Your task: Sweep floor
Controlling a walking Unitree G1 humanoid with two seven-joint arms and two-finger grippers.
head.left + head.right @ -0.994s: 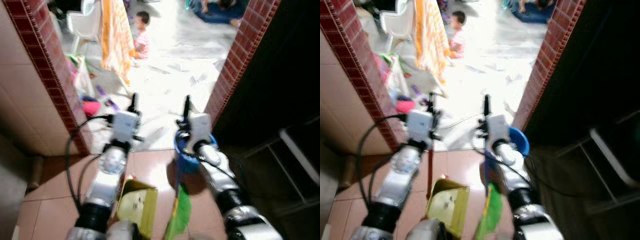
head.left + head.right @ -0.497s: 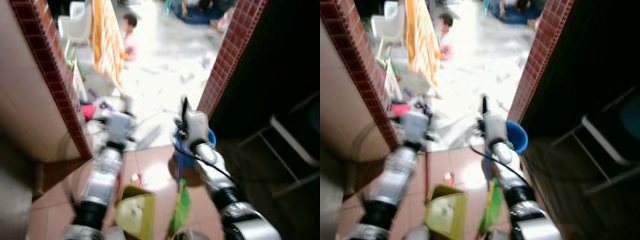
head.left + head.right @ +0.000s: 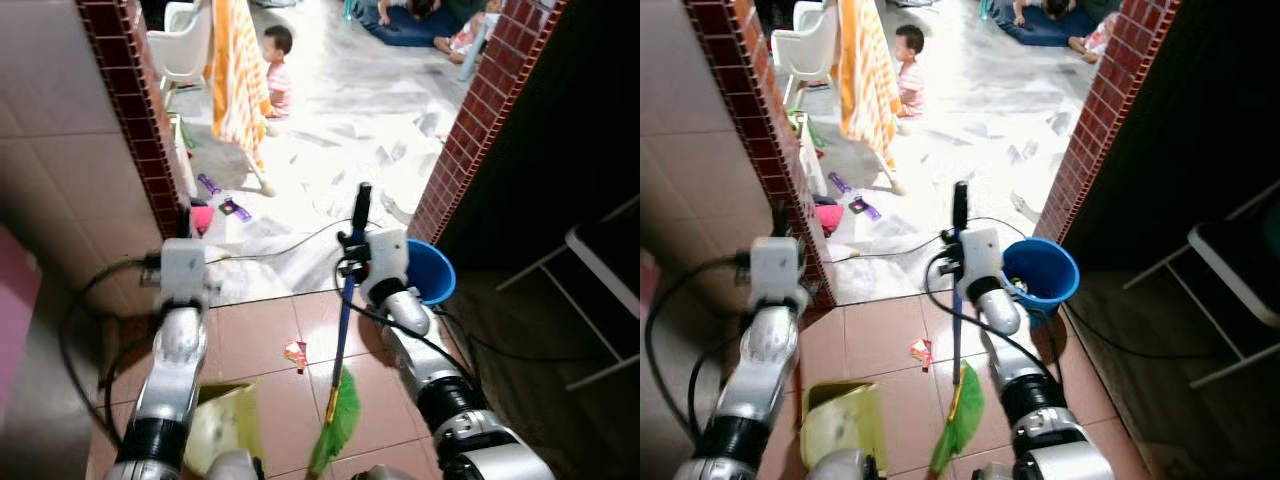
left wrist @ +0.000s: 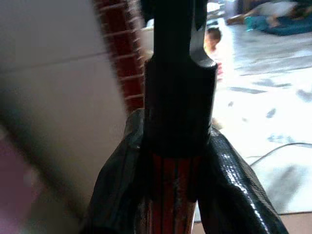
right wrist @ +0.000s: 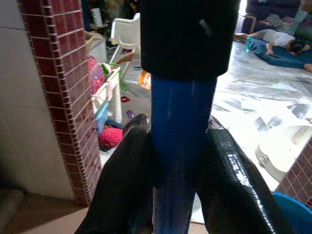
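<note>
My right gripper is shut on the blue handle of a broom. The broom stands nearly upright, its green bristles on the brown tiles in front of me. In the right wrist view both fingers clamp the blue handle. My left gripper is up beside the left brick pillar, shut on the red-striped handle of a yellow-green dustpan that hangs low by my body. A small red and white wrapper lies on the tiles between dustpan and broom.
A blue bucket stands just right of the broom. Red brick pillars frame a doorway to a pale marble floor with a cable, toys, an orange cloth, a child, a white chair and a person lying down. A chair frame stands at the right.
The camera has shifted and sharpened. My left arm has swung out to the left with the dustpan. The right gripper still holds the broom.
</note>
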